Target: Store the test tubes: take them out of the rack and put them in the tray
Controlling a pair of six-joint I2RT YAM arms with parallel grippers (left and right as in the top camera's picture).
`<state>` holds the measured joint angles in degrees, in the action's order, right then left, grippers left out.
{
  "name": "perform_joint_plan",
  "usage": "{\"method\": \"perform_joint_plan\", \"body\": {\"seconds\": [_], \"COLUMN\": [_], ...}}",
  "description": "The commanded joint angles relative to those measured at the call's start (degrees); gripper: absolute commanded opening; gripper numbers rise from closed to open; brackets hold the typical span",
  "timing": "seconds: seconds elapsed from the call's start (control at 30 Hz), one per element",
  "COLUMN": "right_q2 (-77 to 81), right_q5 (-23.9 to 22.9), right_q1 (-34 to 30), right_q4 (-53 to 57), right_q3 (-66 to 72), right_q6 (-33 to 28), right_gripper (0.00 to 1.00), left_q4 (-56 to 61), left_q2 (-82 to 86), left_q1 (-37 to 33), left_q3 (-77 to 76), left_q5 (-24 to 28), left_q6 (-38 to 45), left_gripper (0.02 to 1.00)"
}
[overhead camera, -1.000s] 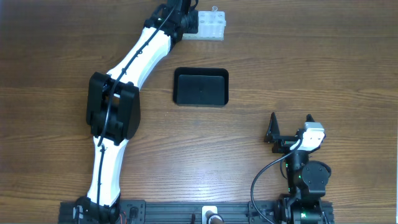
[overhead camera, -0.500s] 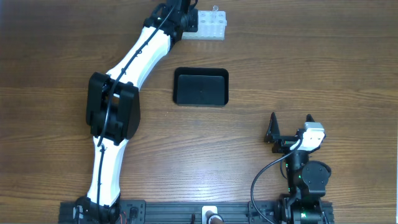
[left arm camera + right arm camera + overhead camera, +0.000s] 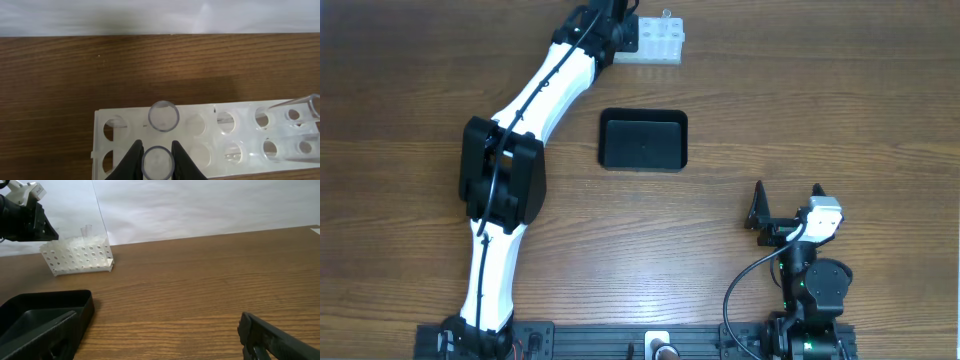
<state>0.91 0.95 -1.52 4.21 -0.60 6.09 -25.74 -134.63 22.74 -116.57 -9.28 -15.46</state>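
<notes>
A white test tube rack [image 3: 656,43] stands at the table's far edge, and the left arm reaches out to it. In the left wrist view the rack [image 3: 210,132] has many holes. My left gripper [image 3: 157,161] is shut on a clear test tube [image 3: 158,163] standing in a near-row hole. A second tube [image 3: 164,116] stands just behind it, and a third tube [image 3: 304,129] leans at the rack's other end. The black tray [image 3: 643,140] lies in the middle of the table with nothing in it. My right gripper [image 3: 786,206] stands open near its base, holding nothing.
The right wrist view looks across bare wood to the rack [image 3: 77,256], the tray's corner [image 3: 47,314] and the left gripper [image 3: 22,215]. A white wall or sheet rises behind the table's far edge.
</notes>
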Motion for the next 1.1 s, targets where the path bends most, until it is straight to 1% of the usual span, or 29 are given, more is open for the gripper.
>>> {"method": "perform_joint_plan", "body": {"seconds": [0.03, 0.4, 0.57, 0.7, 0.8, 0.97, 1.1], "right_q2": [-0.6, -0.6, -0.6, -0.6, -0.6, -0.6, -0.6], "right_q5": [-0.5, -0.5, -0.5, -0.5, -0.5, -0.5, -0.5], "right_q1": [-0.3, -0.3, -0.3, -0.3, -0.3, -0.3, -0.3], "right_q4": [0.2, 0.2, 0.2, 0.2, 0.2, 0.2, 0.2], "right_q3": [0.3, 0.3, 0.3, 0.3, 0.3, 0.3, 0.3], "right_q6": [0.5, 0.5, 0.5, 0.5, 0.5, 0.5, 0.5], "right_gripper": [0.993, 0.993, 0.993, 0.991, 0.991, 0.991, 0.993], "left_q4": [-0.9, -1.2, -4.4, -10.4, -17.3, -29.8, -39.9], "left_q2": [4.6, 11.6, 16.6, 21.2, 24.3, 27.0, 26.9], "left_q1": [0.4, 0.9, 1.3, 1.9, 2.5, 2.8, 3.2], "left_q3": [-0.9, -0.9, -0.9, -0.9, -0.9, -0.9, -0.8], "left_q5": [-2.4, -2.4, -2.4, -2.1, -1.7, 4.5, 7.8], "left_q6": [0.0, 0.0, 0.0, -0.2, -1.9, -5.3, -7.2], "left_gripper": [0.045, 0.042, 0.045, 0.045, 0.042, 0.038, 0.038]}}
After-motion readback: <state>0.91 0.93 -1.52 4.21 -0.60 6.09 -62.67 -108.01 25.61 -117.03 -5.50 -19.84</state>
